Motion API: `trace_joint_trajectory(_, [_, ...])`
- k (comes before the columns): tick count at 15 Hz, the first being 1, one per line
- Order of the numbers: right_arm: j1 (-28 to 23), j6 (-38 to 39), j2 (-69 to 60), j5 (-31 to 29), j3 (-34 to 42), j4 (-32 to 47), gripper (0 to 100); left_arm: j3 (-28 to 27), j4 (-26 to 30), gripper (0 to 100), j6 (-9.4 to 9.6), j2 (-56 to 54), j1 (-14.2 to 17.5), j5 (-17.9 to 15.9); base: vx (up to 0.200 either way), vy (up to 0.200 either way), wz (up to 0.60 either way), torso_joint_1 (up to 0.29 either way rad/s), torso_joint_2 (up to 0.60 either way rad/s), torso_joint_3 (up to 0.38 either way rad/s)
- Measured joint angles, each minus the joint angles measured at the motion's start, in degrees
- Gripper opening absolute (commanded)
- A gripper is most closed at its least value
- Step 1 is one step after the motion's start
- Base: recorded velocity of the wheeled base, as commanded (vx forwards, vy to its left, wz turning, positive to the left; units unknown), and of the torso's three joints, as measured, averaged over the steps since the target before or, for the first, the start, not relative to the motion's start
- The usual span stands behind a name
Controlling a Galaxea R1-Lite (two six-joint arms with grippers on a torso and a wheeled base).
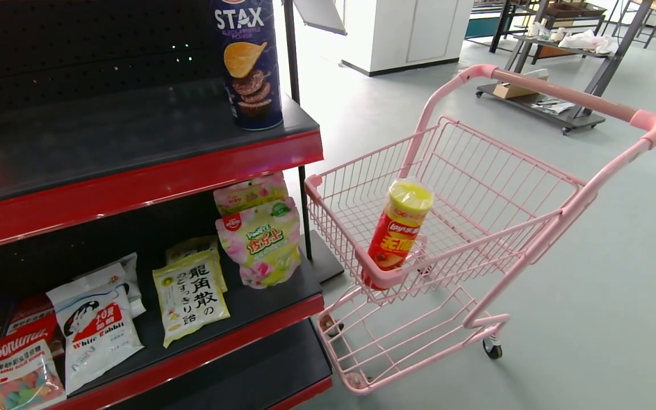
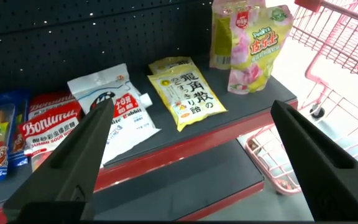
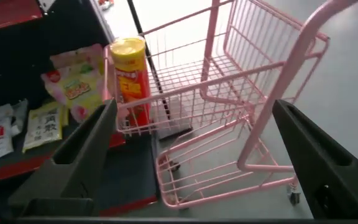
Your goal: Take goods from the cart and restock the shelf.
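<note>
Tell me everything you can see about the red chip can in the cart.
The chip can is a tall red tube with yellow lettering and a yellow top under a clear plastic lid. It is closed and looks like cardboard. It stands upright in the pink wire cart, in the basket corner nearest the shelf.

Large white capitals cross the top of the tall dark-blue cardboard crisp tube (image 1: pixel 251 68) on the upper shelf (image 1: pixel 106 142). The red crisp tube with a yellow lid (image 1: pixel 397 230), in the pink wire cart (image 1: pixel 561 94), carries a round logo above yellow characters. On the lower shelf (image 1: pixel 248 307), the flat yellow sachet (image 1: pixel 189 296) bears black East Asian characters, and the white plastic bag (image 1: pixel 97 330) has red characters over dark Latin words.
</note>
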Motion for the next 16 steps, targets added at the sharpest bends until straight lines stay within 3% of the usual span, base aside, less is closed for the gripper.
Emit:
trace_joint_trajectory(5, [7.36, 1.89, 36.41, 14.73, -5.81, -24.27, 100, 0.00, 0.00, 100, 0.05, 0.00, 0.00, 0.00, 0.000, 0.000, 0.00, 0.000, 0.00, 0.000])
trace_joint_trajectory(10, [6.72, -4.13, 59.79, 30.18, -7.22, -43.85, 100, 0.00, 0.00, 100, 0.16, 0.02, 0.00, 0.00, 0.000, 0.000, 0.00, 0.000, 0.00, 0.000])
trace_joint_trajectory(16, [6.08, -5.47, 72.00, 32.89, -14.53, -45.73, 100, 0.00, -0.07, 100, 0.98, 0.02, 0.00, 0.02, 0.000, 0.000, 0.00, 0.000, 0.00, 0.000])
